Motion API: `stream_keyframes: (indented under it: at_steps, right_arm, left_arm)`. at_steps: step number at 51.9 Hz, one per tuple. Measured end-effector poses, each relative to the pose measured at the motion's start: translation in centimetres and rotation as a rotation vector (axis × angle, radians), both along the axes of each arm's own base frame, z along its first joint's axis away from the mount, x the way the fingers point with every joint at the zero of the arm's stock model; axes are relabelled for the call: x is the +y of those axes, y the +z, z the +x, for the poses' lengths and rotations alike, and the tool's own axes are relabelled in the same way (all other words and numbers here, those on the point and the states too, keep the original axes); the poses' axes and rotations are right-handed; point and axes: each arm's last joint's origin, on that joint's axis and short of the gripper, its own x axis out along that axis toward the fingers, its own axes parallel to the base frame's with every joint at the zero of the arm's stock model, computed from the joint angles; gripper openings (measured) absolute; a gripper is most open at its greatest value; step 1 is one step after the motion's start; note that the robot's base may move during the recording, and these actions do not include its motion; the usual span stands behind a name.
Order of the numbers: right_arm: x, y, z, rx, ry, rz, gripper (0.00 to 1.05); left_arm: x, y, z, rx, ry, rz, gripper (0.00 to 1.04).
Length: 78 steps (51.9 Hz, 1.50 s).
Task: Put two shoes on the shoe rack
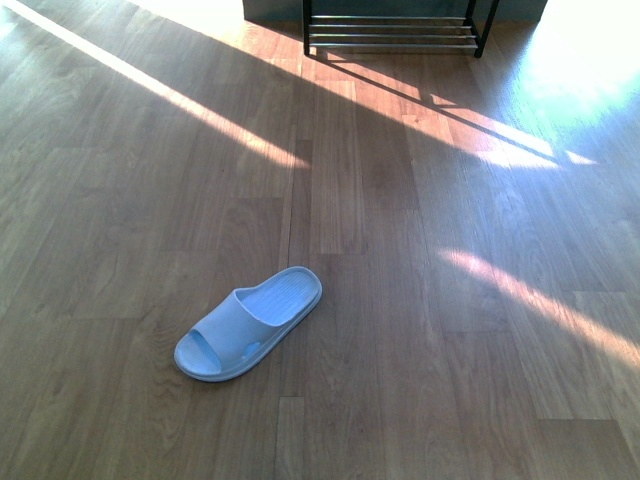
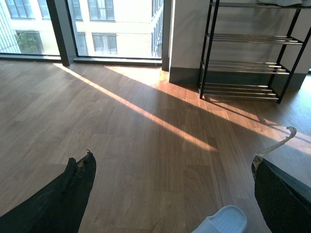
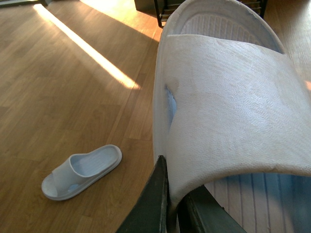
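Observation:
The shoes in view are two white slide sandals; no grey sneakers show. One sandal (image 1: 250, 322) lies on the wooden floor, its toe pointing near-left; it also shows in the right wrist view (image 3: 82, 171), and its edge shows in the left wrist view (image 2: 223, 222). My right gripper (image 3: 172, 208) is shut on the strap edge of the other sandal (image 3: 228, 107) and holds it off the floor. My left gripper (image 2: 172, 194) is open and empty above the floor, to the left of the lying sandal. The shoe rack (image 1: 395, 30) stands at the far wall, seen in part in the left wrist view (image 2: 248, 63). Neither arm shows in the front view.
Wooden floor (image 1: 420, 260) with bright sun stripes runs from me to the rack. Tall windows (image 2: 97, 24) and a dark pillar (image 2: 60, 29) stand left of the rack. Something pale lies on the rack's top shelf (image 2: 279, 2).

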Motion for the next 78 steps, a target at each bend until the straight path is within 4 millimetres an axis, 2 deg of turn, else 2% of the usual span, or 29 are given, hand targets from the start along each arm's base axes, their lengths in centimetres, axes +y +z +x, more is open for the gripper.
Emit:
stream_keyframes:
  at_steps: [46, 51, 53, 57, 62, 66, 71, 78]
  right_arm:
    - [-0.1, 0.0, 0.0, 0.003, -0.008, 0.002, 0.02]
    - [-0.1, 0.0, 0.0, 0.002, -0.005, 0.002, 0.02]
    - [-0.1, 0.0, 0.0, 0.002, -0.007, 0.002, 0.02]
    - [-0.1, 0.0, 0.0, 0.003, -0.005, 0.002, 0.02]
    - [-0.1, 0.0, 0.0, 0.003, -0.003, 0.003, 0.02]
    - [-0.1, 0.0, 0.0, 0.003, -0.003, 0.003, 0.02]
    - [-0.1, 0.0, 0.0, 0.003, -0.004, 0.003, 0.02]
    - [0.0, 0.0, 0.0, 0.003, -0.003, 0.003, 0.02]
  left_arm:
    - [0.0, 0.0, 0.0, 0.000, 0.000, 0.000, 0.95]
    - [-0.2, -0.4, 0.2, 0.269, 0.245, -0.117, 0.95]
    - [-0.2, -0.6, 0.7, 0.355, 0.364, -0.145, 0.95]
    - [-0.3, -1.4, 1.9, 0.413, 0.462, -0.257, 0.95]
    - [-0.5, -2.7, 4.0, 0.467, 0.488, -0.396, 0.95]
    - [-0.8, -4.2, 7.0, 0.522, 0.486, -0.506, 0.95]
    - [-1.3, -7.4, 11.3, 0.617, 0.532, -0.594, 0.95]
    - [-1.6, -12.0, 14.2, 0.766, 0.615, -0.630, 0.95]
